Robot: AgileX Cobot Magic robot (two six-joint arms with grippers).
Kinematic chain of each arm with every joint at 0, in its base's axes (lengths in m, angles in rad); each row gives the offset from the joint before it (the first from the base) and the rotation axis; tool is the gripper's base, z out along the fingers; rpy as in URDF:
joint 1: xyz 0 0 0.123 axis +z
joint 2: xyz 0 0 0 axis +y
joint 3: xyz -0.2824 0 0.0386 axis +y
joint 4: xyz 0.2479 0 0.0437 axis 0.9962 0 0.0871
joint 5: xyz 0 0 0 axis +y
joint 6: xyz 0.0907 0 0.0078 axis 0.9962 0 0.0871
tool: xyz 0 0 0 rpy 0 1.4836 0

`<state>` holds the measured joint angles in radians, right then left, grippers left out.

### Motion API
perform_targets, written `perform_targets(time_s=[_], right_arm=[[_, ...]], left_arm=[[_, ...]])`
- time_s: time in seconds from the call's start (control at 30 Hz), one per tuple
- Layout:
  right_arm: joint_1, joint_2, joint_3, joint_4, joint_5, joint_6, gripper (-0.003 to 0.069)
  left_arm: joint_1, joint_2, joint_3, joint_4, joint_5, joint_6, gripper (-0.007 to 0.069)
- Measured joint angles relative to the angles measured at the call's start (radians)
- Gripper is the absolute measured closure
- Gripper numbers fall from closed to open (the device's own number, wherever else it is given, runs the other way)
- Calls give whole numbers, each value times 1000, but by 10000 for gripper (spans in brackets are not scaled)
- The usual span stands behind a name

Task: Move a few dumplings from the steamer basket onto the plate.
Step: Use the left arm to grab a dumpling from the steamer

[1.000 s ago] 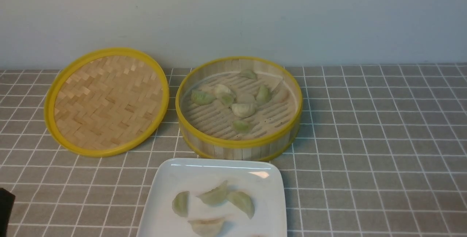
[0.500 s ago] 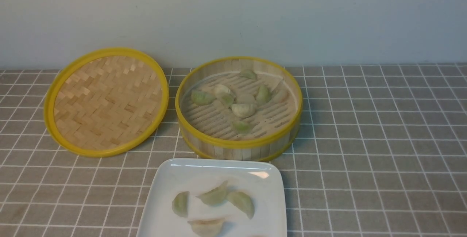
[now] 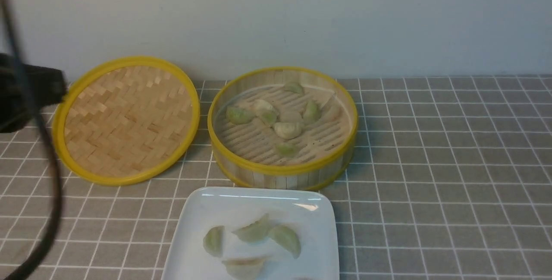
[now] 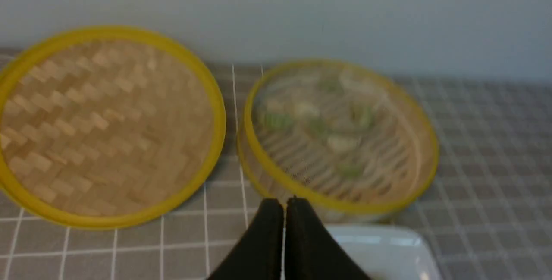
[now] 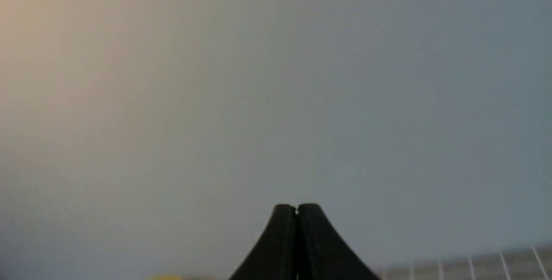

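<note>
Soft, even light fills the front view, with a white glare on the plate (image 3: pixel 307 206); the left wrist view blurs the steamer basket (image 4: pixel 388 163), and the right wrist view is hazy.

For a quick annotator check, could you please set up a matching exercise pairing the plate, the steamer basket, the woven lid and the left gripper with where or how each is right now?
Things:
1. plate
2. steamer basket
3. woven lid
4. left gripper

Places or states:
A. shut, holding nothing
B. slatted floor, holds most of the dumplings
C. closest to the robot, a few dumplings on it
D. left of the steamer basket, nothing on it

Pairs: 1-C, 2-B, 3-D, 4-A
</note>
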<state>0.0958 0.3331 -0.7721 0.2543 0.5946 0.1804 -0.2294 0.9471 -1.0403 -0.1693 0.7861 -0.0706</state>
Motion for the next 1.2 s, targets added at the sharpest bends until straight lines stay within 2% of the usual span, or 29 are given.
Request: perform_targets(time_s=[0.13, 0.17, 0.23, 0.3, 0.47, 0.63, 0.93, 1.1, 1.2], right_arm=[[2, 201, -171, -10, 387, -113, 673], [2, 220, -192, -10, 422, -123, 673], [2, 331, -251, -9, 592, -190, 673], [2, 377, -262, 7, 649, -229, 673], [2, 405, -263, 39, 672, -264, 673], [2, 397, -269, 48, 677, -267, 673], [2, 393, -269, 49, 674, -268, 673], [2, 393, -269, 49, 653, -268, 673], [2, 393, -269, 49, 648, -268, 673]], left_arm=[[-53, 259, -177, -42, 153, 182, 629], [-59, 301, -208, -55, 178, 196, 629], [-74, 486, -356, -113, 281, 230, 629], [-77, 627, -482, -141, 359, 253, 629], [-77, 898, -748, -137, 436, 284, 629], [-91, 1112, -983, -57, 440, 285, 629], [-106, 1269, -1099, 32, 444, 315, 624], [-107, 1329, -1099, 48, 377, 424, 526], [-107, 1350, -1099, 48, 317, 488, 424]])
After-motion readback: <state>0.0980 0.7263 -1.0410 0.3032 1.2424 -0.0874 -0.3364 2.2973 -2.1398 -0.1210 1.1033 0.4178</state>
